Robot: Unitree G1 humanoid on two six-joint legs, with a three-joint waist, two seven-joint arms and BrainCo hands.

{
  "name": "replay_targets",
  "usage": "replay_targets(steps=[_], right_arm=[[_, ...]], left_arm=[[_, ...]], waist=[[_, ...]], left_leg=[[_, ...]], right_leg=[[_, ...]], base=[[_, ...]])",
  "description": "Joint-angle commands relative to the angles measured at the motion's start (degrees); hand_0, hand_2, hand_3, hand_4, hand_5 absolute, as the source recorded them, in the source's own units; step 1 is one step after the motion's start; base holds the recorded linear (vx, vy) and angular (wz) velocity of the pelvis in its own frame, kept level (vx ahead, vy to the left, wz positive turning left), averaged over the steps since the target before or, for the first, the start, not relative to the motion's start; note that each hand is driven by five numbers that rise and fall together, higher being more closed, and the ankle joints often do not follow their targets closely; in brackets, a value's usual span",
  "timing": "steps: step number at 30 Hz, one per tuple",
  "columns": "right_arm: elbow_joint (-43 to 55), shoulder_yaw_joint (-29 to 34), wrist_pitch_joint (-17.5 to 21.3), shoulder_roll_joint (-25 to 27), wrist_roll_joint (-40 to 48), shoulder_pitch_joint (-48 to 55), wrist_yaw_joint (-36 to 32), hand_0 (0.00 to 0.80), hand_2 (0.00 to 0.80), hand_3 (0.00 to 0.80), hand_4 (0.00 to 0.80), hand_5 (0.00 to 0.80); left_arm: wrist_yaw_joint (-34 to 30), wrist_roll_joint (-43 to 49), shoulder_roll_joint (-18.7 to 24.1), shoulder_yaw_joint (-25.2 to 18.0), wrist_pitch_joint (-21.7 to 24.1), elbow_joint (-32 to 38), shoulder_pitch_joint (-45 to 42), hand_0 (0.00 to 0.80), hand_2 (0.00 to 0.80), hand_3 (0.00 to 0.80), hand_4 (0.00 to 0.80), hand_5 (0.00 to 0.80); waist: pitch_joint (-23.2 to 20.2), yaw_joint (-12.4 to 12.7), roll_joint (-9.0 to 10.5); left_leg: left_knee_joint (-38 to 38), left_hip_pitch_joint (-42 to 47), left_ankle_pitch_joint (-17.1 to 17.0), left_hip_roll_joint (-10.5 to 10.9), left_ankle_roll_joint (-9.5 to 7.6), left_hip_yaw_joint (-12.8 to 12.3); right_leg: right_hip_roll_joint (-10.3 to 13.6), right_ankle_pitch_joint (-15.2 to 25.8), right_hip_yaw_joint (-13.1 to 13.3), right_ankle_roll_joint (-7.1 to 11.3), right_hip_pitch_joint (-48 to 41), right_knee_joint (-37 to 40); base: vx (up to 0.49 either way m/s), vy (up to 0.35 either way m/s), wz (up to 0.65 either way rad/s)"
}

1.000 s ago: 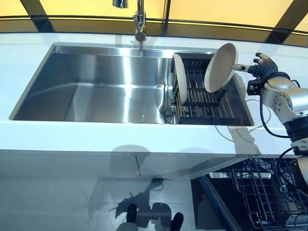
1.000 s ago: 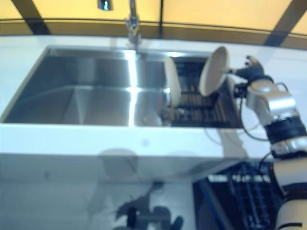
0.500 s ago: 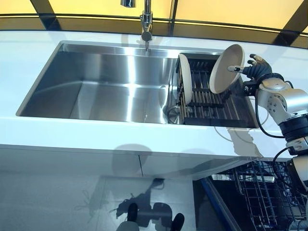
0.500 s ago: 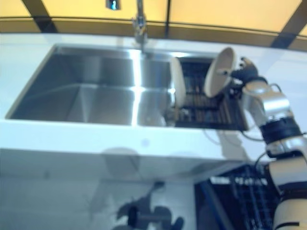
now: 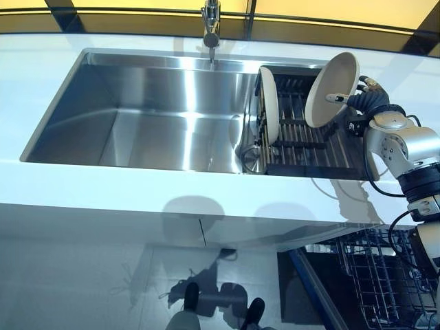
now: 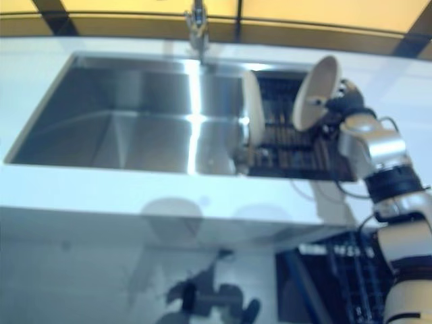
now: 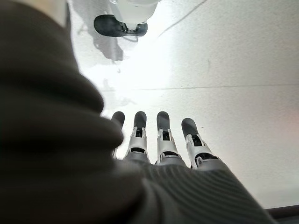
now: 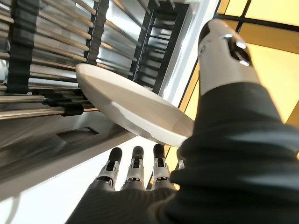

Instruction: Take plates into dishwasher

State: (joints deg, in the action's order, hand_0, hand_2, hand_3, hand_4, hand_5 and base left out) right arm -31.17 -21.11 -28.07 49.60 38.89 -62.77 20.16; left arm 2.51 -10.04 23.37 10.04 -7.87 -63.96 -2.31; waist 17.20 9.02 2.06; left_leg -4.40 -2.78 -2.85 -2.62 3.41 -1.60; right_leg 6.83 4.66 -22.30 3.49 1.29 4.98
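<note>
A cream plate (image 5: 332,89) is tilted over the right side of the dark dish rack (image 5: 302,144) in the sink. My right hand (image 5: 366,102) pinches its right rim, with the thumb on the hollow face and the fingers behind. The right wrist view shows the plate (image 8: 135,108) between the thumb (image 8: 224,51) and the fingers (image 8: 134,164). A second cream plate (image 5: 269,113) stands upright on the rack's left side. The open dishwasher's wire rack (image 5: 385,275) is at the lower right. My left hand (image 7: 159,144) hangs over the floor, fingers straight and empty.
The steel sink basin (image 5: 137,117) lies left of the rack, with the tap (image 5: 211,27) at its back edge. The white counter (image 5: 172,199) runs along the front. A cable's shadow lies on the counter by the rack.
The camera has shifted, so the whole scene sits a little to the right and higher. My right hand has drawn closer in on the plate's rim; the plate stays tilted over the rack.
</note>
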Motion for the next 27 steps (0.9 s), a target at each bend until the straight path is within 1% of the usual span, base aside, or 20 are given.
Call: replay_targets(steps=[1,3,9,16,17,19,20,21,22,23,26,27], right_arm=[[0.37,-1.75,1.74,2.48,-0.87,-5.20,1.50,0.000,0.000,0.000,0.000,0.000],[0.08,-1.53,1.30,2.76,-0.32,-5.47,2.21,0.000,0.000,0.000,0.000,0.000],[0.14,-0.23,1.57,3.60,1.24,-5.00,3.82,0.000,0.000,0.000,0.000,0.000],[0.43,1.18,2.23,4.45,2.97,-4.57,5.57,0.000,0.000,0.000,0.000,0.000],[0.37,1.40,2.28,4.60,3.28,-4.60,6.12,0.100,0.100,0.100,0.100,0.100],[0.30,1.94,2.39,4.69,3.36,-4.66,7.51,0.496,0.496,0.496,0.496,0.496],[0.26,2.12,2.31,4.82,3.37,-4.76,8.31,0.671,0.671,0.671,0.671,0.671],[-0.06,2.25,2.64,4.83,3.31,-4.92,9.25,0.800,0.800,0.800,0.800,0.800],[-0.40,2.39,2.63,4.99,2.49,-5.18,9.93,0.800,0.800,0.800,0.800,0.800],[-0.78,2.47,2.83,5.22,1.72,-5.32,10.49,0.800,0.800,0.800,0.800,0.800],[-1.75,2.48,2.81,5.93,1.35,-6.30,12.04,0.800,0.800,0.800,0.800,0.800],[-2.53,2.34,2.58,6.34,0.68,-7.38,13.74,0.800,0.800,0.800,0.800,0.800]], left_arm=[[1.46,-1.96,0.96,3.41,0.15,-0.81,-0.63,0.000,0.000,0.000,0.000,0.000],[1.54,-2.45,0.81,3.35,0.21,-0.54,-0.62,0.000,0.000,0.000,0.000,0.000],[2.15,-4.43,0.58,3.42,0.20,0.38,-1.18,0.000,0.000,0.000,0.000,0.000],[2.47,-6.14,0.37,2.85,0.46,0.63,-2.31,0.000,0.000,0.000,0.000,0.000],[2.69,-6.50,0.29,2.77,0.69,0.59,-2.64,0.000,0.000,0.000,0.000,0.000],[2.82,-6.74,0.24,2.53,0.67,0.56,-2.98,0.000,0.000,0.000,0.000,0.000],[2.88,-6.89,0.21,2.58,0.63,0.58,-3.10,0.000,0.000,0.000,0.000,0.000],[2.91,-6.82,0.18,2.53,0.62,0.55,-3.18,0.000,0.000,0.000,0.000,0.000],[3.02,-6.94,0.07,2.60,0.75,0.36,-3.27,0.000,0.000,0.000,0.000,0.000],[3.15,-6.90,-0.03,2.50,0.86,0.31,-3.57,0.000,0.000,0.000,0.000,0.000],[3.43,-6.65,-0.05,2.60,1.19,0.19,-3.97,0.000,0.000,0.000,0.000,0.000],[3.56,-6.62,-0.01,2.64,1.56,-0.06,-4.19,0.000,0.000,0.000,0.000,0.000]], waist=[[0.86,1.33,0.28],[1.34,1.39,0.07],[2.63,1.50,-0.41],[3.36,1.84,-0.44],[3.37,1.91,-0.44],[3.47,2.20,-0.37],[3.41,2.27,-0.37],[3.37,2.40,-0.40],[3.35,2.46,-0.41],[3.33,2.69,-0.41],[3.09,2.97,-0.38],[2.95,3.16,-0.34]], left_leg=[[-0.60,-1.39,3.65,1.05,-2.57,-1.46],[-0.60,-1.79,3.57,1.06,-2.61,-1.48],[-0.60,-2.77,3.40,1.01,-2.72,-1.73],[-0.60,-3.52,3.33,1.03,-2.73,-1.61],[-0.60,-3.57,3.30,1.02,-2.72,-1.65],[-0.60,-3.41,3.42,0.95,-2.60,-1.89],[-0.60,-3.48,3.41,0.94,-2.56,-1.85],[-0.60,-3.54,3.35,0.96,-2.57,-1.81],[-0.60,-3.55,3.36,0.94,-2.55,-1.79],[-0.60,-3.06,3.80,0.70,-2.15,-1.67],[-0.60,-3.07,3.72,0.74,-2.19,-1.58],[-0.60,-3.02,3.74,0.71,-2.14,-1.55]], right_leg=[[2.09,-3.64,-1.13,2.61,-1.28,0.00],[2.15,-3.49,-1.18,2.54,-0.86,0.00],[2.43,-3.21,-1.55,2.51,0.30,-0.47],[2.54,-2.90,-2.25,2.54,0.86,-0.42],[2.57,-2.86,-2.45,2.57,0.84,-0.34],[2.57,-2.97,-2.49,2.60,0.73,-0.42],[2.57,-2.95,-2.60,2.61,0.72,-0.32],[2.55,-2.79,-2.72,2.62,0.66,-0.14],[2.52,-2.79,-2.82,2.64,0.61,-0.09],[2.45,-3.30,-2.21,3.03,0.31,-0.40],[2.46,-3.06,-2.88,3.02,-0.03,-0.07],[2.44,-3.10,-3.15,3.02,-0.18,0.00]], base=[[0.007,0.032,0.01],[0.006,0.036,0.01],[0.003,0.018,0.00],[0.001,0.010,0.00],[0.001,0.030,0.01],[0.000,0.000,0.00],[0.000,0.000,0.00],[0.000,0.000,0.00],[0.000,0.000,0.00],[0.000,0.000,0.00],[0.000,0.000,0.00],[-0.035,0.014,0.05]])
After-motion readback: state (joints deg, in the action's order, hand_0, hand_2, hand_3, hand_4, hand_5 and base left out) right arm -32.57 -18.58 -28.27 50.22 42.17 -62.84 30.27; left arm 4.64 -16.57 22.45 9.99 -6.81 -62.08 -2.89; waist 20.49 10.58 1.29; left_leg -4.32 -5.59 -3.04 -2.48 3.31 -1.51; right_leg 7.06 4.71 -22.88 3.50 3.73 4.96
